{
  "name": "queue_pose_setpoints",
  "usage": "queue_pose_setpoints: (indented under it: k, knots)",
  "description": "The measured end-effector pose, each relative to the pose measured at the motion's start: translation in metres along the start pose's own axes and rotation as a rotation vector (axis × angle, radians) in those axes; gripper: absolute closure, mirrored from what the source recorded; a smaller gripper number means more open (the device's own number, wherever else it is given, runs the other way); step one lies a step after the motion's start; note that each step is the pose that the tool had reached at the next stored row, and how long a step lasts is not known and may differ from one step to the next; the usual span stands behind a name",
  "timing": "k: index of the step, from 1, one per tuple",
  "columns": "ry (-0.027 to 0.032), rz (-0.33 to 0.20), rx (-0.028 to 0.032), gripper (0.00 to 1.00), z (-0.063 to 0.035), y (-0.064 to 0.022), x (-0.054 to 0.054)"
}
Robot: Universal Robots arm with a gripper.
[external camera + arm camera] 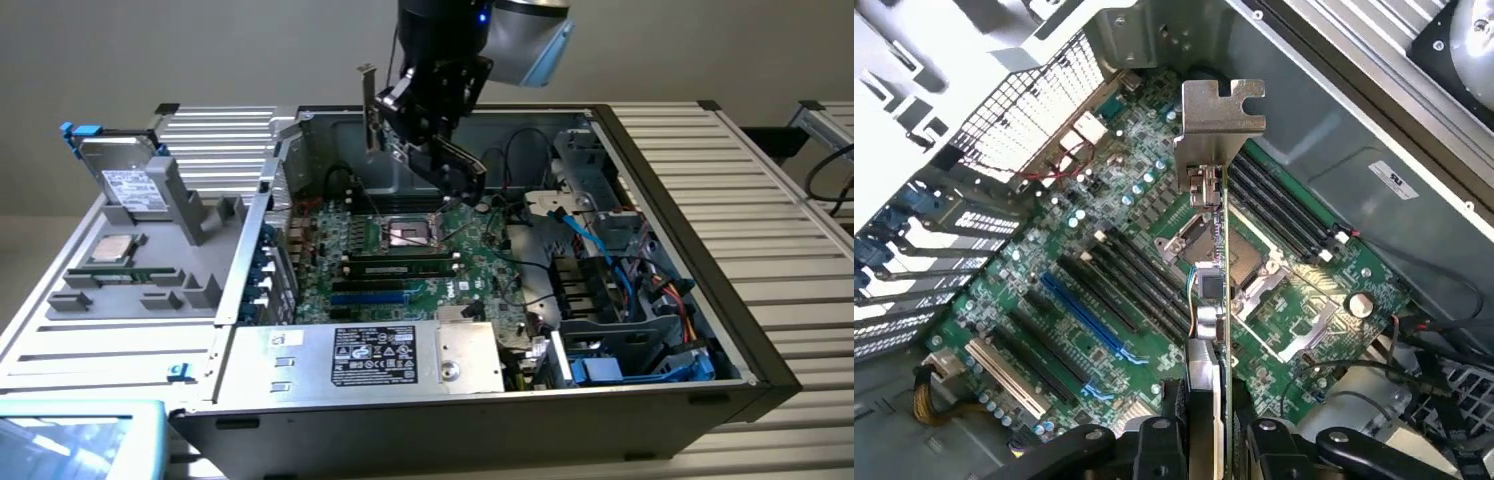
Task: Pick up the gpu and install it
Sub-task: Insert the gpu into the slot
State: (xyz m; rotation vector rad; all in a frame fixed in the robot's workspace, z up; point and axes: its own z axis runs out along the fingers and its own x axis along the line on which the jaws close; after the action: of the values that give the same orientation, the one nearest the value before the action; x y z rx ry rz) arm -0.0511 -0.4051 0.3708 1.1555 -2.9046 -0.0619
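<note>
Clamping the gpu [1216, 285] between them, the fingers of the gripper [1209, 445] were closed on the card's two faces, so the picking-up looked done. The card hung edge-on under the wrist camera, its silver bracket [1222, 108] at the end away from the fingers. Beyond it lay the green motherboard [1104, 250]. The processor socket [1279, 265] sat just behind the card's line. The blue expansion slot [1086, 318] and its neighbours lay off to one side, all empty as far as could be seen. In the upper middle of the exterior view the card was held up over the board in the open computer case [667, 230], touching no slot, so by my judgement the installing was not yet done. Farthest off, at the exterior view's left, a silver drive [134, 185] stood on a grey tray [80, 310].
</note>
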Motion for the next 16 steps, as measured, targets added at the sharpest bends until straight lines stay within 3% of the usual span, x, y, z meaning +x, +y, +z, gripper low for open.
queue_pose_setpoints:
  k: [10,16]
  knots:
    - [0.0083,-0.181,0.0,0.72,0.0016,-0.0001,0.0]
    - [0.0269,-0.278,0.0112,0.72,0.0018,-0.0001,0.0]
